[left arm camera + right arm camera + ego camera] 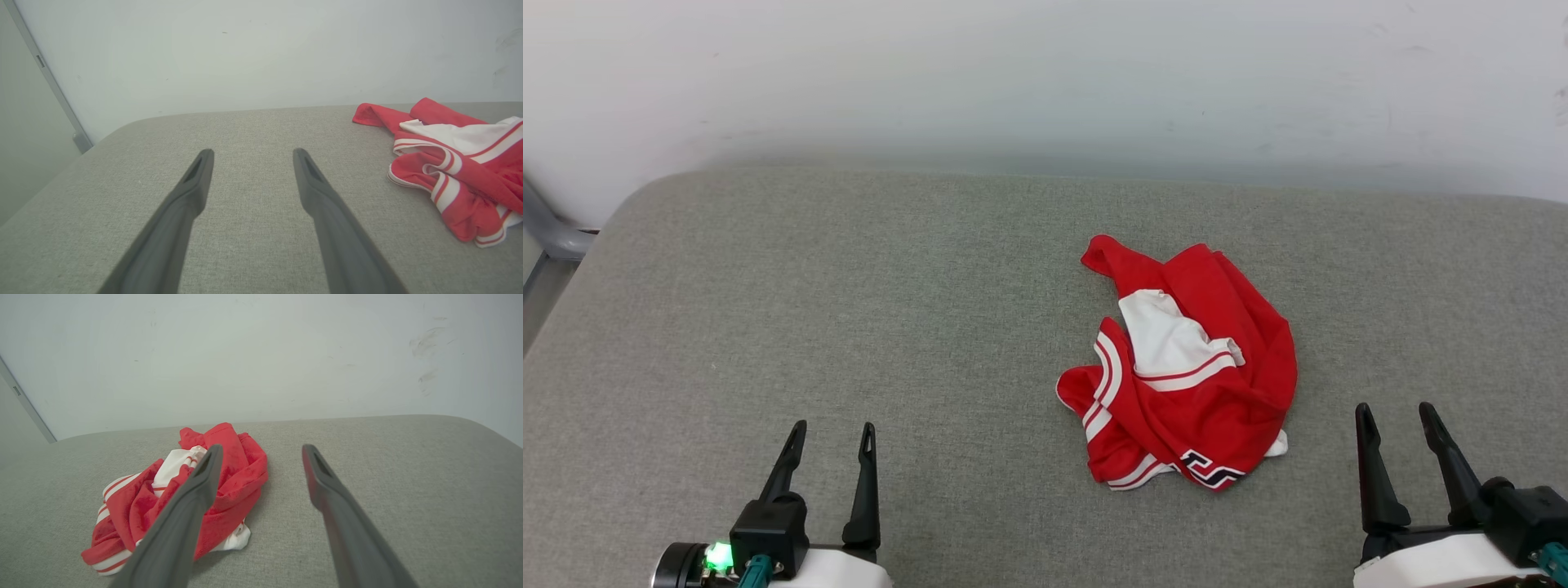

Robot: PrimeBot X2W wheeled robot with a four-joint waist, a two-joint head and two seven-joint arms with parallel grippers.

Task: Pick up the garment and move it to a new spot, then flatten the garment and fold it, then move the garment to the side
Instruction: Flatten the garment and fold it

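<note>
Garment (pixel 1184 367), a red shirt with a white sleeve and striped trim, lies crumpled right of centre in the head view, on the grey cushion (pixel 809 310). Left gripper (pixel 835 426), lower left: jaws spread wide, holding nothing, well apart from the garment. Right gripper (pixel 1395 407), lower right: likewise spread and holding nothing, near the garment's right edge but not touching it. A white wall (pixel 1013 73) runs across the top of the frame.
</note>
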